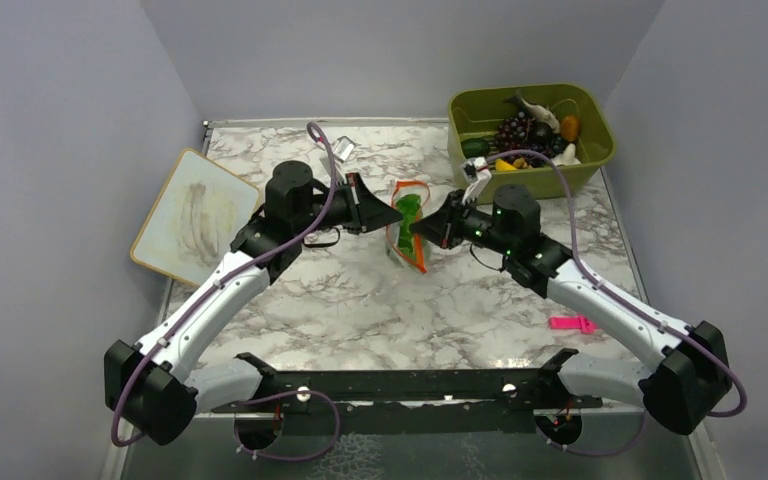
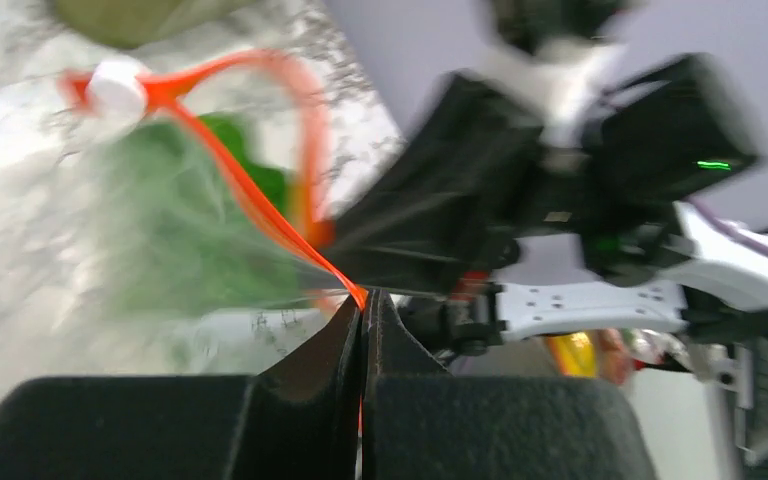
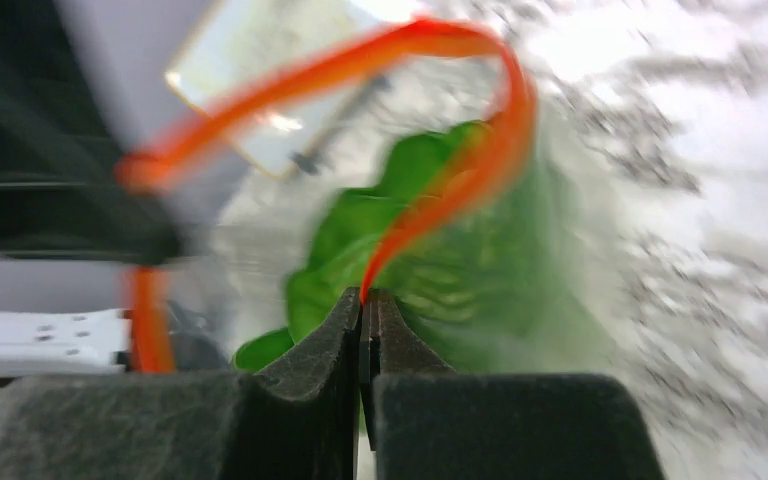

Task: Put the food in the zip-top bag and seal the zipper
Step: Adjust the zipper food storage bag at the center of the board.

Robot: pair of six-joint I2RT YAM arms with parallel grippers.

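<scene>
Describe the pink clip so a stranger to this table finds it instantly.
On the marble table, follow the right arm back toward its base. The pink clip lies on bare marble beside its white forearm. It is the only bright pink thing, far from the olive bin.

I see an orange-red zipper point(image 1: 417, 258), bright green lettuce point(image 1: 409, 211), a white surface point(image 1: 360, 300) veined in grey marble, an olive-green bin point(image 1: 588, 165) and a pink clip point(image 1: 571, 324).

No legible text, brand, number or sign in any view. Cable tag point(image 1: 344, 150): too small to read. Second tag point(image 1: 475, 183) beside the bin point(image 1: 600, 160): likewise unreadable. Board point(image 1: 196, 216): smudges only, no discernible writing.
</scene>
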